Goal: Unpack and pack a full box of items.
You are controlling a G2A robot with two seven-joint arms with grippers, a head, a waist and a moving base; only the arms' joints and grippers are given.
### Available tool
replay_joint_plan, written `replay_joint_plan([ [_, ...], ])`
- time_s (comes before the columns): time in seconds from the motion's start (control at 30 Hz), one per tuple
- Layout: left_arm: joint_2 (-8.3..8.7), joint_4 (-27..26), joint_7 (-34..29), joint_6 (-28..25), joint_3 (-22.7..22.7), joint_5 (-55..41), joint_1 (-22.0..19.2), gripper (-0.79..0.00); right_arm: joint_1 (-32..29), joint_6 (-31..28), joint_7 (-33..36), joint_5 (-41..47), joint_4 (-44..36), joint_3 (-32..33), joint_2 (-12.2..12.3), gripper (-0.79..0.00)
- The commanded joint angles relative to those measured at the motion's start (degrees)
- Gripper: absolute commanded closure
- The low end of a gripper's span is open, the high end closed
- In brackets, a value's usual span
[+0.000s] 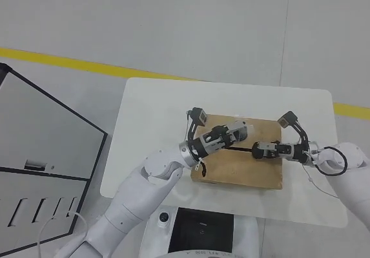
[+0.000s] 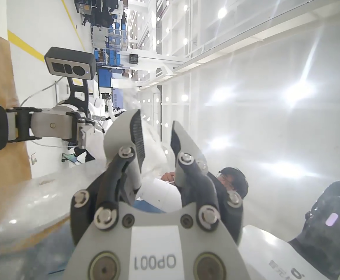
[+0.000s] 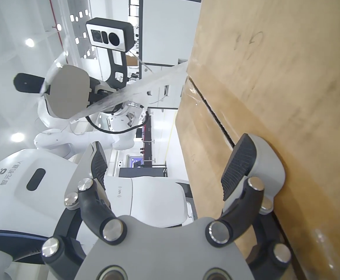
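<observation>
A closed brown cardboard box (image 1: 249, 169) sits mid-table, its top flaps meeting at a dark seam (image 3: 213, 115). My left gripper (image 1: 232, 133) hovers over the box, just beyond its middle, shut on a strip of clear tape (image 3: 134, 88) that stretches from the seam's end up to its fingers. In the left wrist view the tape (image 2: 151, 150) passes between the narrowly spaced pads. My right gripper (image 1: 258, 150) is open at the middle of the box top. One of its fingers (image 3: 245, 164) rests on the cardboard (image 3: 275, 74) beside the seam, and the other stands clear.
The white table (image 1: 152, 116) has bare room on every side of the box. A grey cabinet (image 1: 30, 129) stands off the table's left side. A yellow floor line (image 1: 55, 61) runs behind.
</observation>
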Motion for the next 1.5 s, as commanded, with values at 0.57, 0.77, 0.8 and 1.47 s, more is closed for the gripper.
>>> replay_joint_plan([
  [0.57, -1.45, 4.7, 3.5, -2.4, 3.7, 6.0, -3.6, -0.785, -1.0, 8.6, 9.9, 14.5, 0.6, 4.7, -1.0, -0.785],
  [0.77, -1.84, 4.7, 4.6, -3.3, 5.0, 7.6, -3.2, -0.785, -2.3, 12.0, 13.3, 17.7, 0.1, 8.9, -0.9, -0.785],
  [0.8, -1.89, 4.7, 4.6, -3.3, 5.1, 7.5, -3.2, -0.785, -2.5, 12.6, 13.9, 18.1, -0.1, 9.4, -1.0, -0.785],
  [1.47, -1.22, 3.8, 2.7, -4.9, -0.6, 4.6, -1.1, -0.785, -1.3, 12.8, 14.1, 17.2, 1.6, 9.7, 0.7, -0.785],
])
